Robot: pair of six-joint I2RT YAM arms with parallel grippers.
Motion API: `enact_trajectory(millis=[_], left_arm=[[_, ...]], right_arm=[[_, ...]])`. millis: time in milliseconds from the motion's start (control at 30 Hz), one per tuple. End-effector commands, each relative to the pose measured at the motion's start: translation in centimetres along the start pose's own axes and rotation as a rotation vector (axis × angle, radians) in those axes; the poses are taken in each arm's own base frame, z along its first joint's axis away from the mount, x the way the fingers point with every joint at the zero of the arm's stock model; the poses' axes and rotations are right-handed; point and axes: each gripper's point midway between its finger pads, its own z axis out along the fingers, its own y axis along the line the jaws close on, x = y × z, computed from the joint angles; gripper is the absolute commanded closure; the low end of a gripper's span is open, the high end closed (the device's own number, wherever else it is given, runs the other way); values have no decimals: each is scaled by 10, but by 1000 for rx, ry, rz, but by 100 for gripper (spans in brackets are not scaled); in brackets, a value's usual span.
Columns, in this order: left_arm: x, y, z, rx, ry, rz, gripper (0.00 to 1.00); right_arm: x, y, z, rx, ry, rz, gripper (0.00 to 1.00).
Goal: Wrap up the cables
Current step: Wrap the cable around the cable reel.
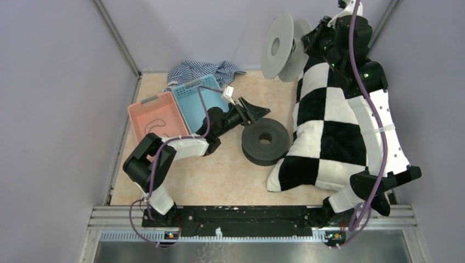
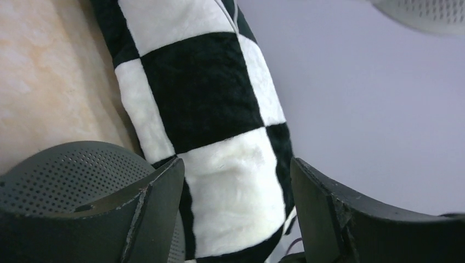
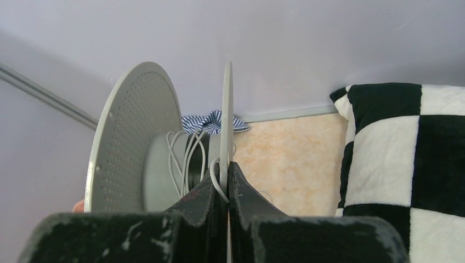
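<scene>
A white cable (image 3: 186, 159) is wound in loose turns round the hub of a grey spool (image 1: 277, 46) held up in the air at the back. My right gripper (image 3: 226, 183) is shut on that spool's thin flange (image 3: 226, 120), with a loop of the white cable pinched beside it. A thin black cable (image 1: 156, 123) lies in the pink basket (image 1: 137, 112). My left gripper (image 1: 255, 112) is open and empty, held just above a black spool (image 1: 266, 141) lying flat. In the left wrist view that spool (image 2: 66, 175) shows at the lower left behind my left gripper (image 2: 236, 219).
A black-and-white checkered pillow (image 1: 334, 131) fills the right side under the right arm. A blue basket (image 1: 194, 101) stands beside the pink one. A striped cloth (image 1: 203, 71) lies behind the baskets.
</scene>
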Motion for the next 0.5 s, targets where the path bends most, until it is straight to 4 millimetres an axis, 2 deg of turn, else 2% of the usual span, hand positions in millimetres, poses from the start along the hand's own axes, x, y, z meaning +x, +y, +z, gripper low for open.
enact_trajectory(millis=[0, 233, 467], left_arm=[[-38, -30, 0, 90, -169, -195, 23], [-53, -29, 4, 105, -238, -311, 23], [-64, -31, 17, 100, -256, -363, 24]], right_arm=[[-59, 19, -35, -79, -182, 37, 100], [-58, 19, -35, -84, -181, 37, 100], [-55, 20, -31, -86, -172, 37, 100]])
